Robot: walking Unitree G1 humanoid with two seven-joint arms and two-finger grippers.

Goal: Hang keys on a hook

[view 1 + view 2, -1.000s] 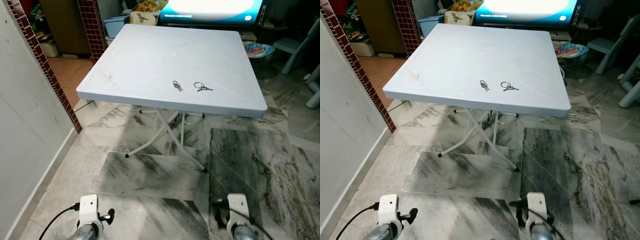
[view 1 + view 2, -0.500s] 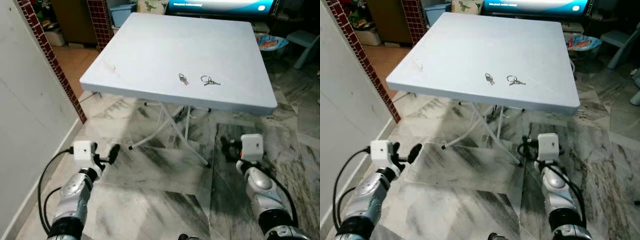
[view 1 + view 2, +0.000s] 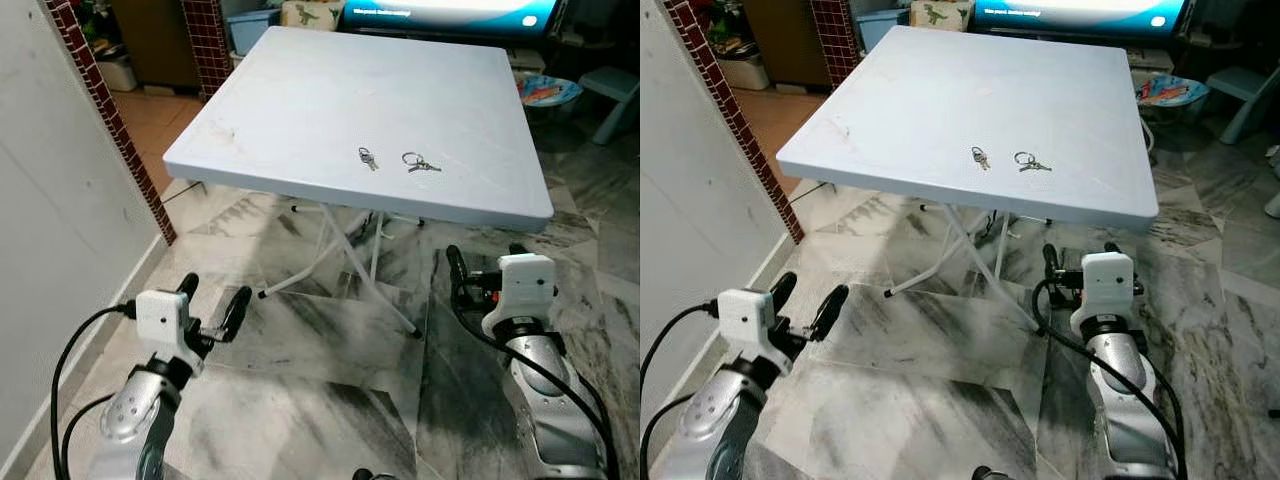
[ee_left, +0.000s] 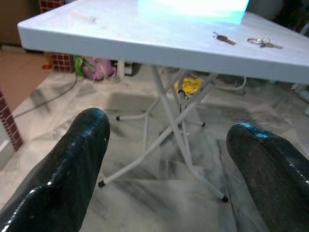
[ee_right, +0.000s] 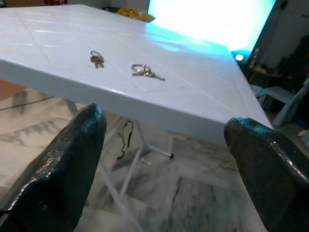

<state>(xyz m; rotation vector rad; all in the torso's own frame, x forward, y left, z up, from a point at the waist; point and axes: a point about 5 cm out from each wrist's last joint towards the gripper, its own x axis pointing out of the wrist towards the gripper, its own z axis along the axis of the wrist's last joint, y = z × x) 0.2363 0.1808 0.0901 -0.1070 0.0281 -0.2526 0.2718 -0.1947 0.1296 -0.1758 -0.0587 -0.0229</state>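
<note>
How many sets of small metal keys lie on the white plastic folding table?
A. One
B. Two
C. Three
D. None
B: two sets of small metal keys, one and another on a ring, lie side by side and apart on the white plastic folding table, near its front edge.

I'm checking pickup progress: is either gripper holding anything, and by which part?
Nothing is held. The left gripper and right gripper are open, short of the table; both key sets lie on it.

Shiny metal keys (image 3: 421,163) on a smooth, matt plastic table (image 3: 300,100) — glossy veined marble floor (image 3: 300,350) below.
</note>
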